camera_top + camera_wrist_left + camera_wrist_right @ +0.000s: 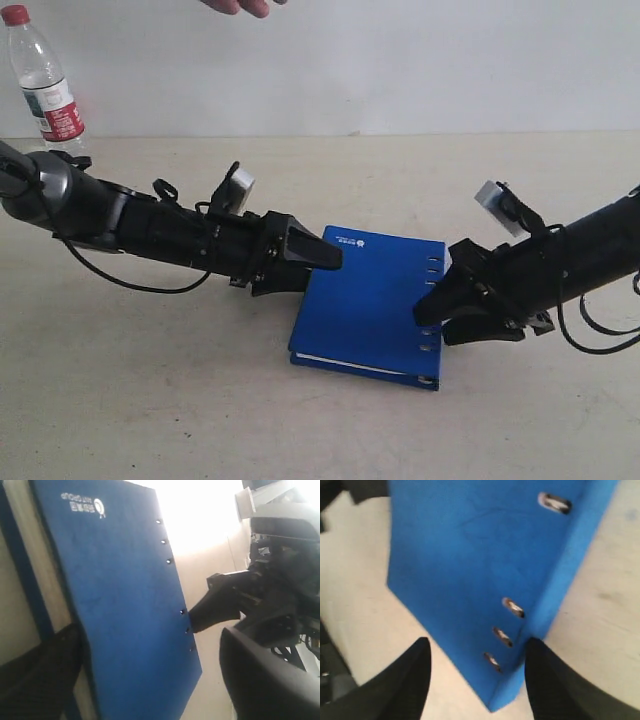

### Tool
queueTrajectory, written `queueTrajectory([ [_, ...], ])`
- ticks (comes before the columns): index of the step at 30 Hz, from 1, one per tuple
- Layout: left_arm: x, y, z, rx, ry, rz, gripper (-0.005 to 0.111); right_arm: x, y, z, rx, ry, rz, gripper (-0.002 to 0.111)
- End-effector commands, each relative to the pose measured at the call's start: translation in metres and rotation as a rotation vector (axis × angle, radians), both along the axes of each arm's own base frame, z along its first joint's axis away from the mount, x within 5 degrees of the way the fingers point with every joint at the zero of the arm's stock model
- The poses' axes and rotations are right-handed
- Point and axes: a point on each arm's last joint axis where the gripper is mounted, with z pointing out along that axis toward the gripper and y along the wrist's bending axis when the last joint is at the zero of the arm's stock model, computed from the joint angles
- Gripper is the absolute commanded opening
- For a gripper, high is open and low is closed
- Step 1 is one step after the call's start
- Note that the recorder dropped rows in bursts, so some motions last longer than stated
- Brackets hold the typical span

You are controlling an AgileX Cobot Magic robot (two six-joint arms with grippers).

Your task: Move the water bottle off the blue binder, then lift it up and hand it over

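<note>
The water bottle (48, 90), clear with a red cap and red label, stands upright at the far back left, off the binder and behind my left arm. The blue binder (375, 300) lies flat in the middle, with nothing on it. My left gripper (330, 256) points at its left edge; in the left wrist view this gripper (150, 680) is open, the blue binder (120, 605) showing between its spread fingers. My right gripper (428, 305) sits at the spine side. In the right wrist view it (478, 642) is open, straddling the riveted corner of the binder (470, 555).
A person's hand (240, 6) shows at the top edge of the exterior view, above the back of the beige table (150, 400). A black cable (130, 282) hangs under the left arm, another loops by the right arm (600, 340).
</note>
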Motion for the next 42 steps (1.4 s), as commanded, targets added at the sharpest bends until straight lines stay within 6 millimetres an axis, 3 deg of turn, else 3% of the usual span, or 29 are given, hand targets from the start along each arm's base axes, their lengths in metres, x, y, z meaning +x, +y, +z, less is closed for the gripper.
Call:
queueTrajectory([
  [1, -0.005, -0.013, 0.004, -0.025, 0.009, -0.025, 0.071, 0.001, 0.005, 0.01, 0.125, -0.025, 0.009, 0.05],
  [10, -0.012, -0.021, 0.009, -0.082, -0.03, -0.085, 0.067, 0.001, 0.006, 0.01, 0.13, -0.026, 0.008, 0.05],
  [17, -0.011, -0.021, 0.009, -0.082, -0.03, -0.082, 0.033, 0.002, 0.005, 0.009, 0.119, -0.031, 0.001, 0.05],
  [24, -0.007, -0.02, 0.004, -0.028, -0.042, -0.041, 0.027, 0.003, 0.006, 0.013, 0.149, -0.078, 0.01, 0.05],
  [28, -0.007, -0.02, 0.004, -0.027, -0.054, -0.045, 0.004, 0.002, 0.011, 0.029, 0.261, -0.171, 0.065, 0.05],
  [32, -0.008, -0.02, 0.005, -0.032, -0.116, -0.08, 0.004, -0.001, 0.013, 0.049, 0.295, -0.293, 0.126, 0.05],
  [37, -0.011, -0.013, 0.011, -0.108, -0.169, -0.156, 0.004, -0.01, 0.01, 0.077, 0.203, -0.434, 0.216, 0.05],
  [40, -0.007, -0.002, 0.01, -0.097, -0.215, -0.167, 0.004, -0.009, -0.001, 0.065, -0.008, -0.337, 0.16, 0.053],
  [42, -0.006, 0.002, 0.011, -0.094, -0.218, -0.162, 0.004, -0.007, -0.007, 0.057, -0.093, -0.289, 0.115, 0.063],
])
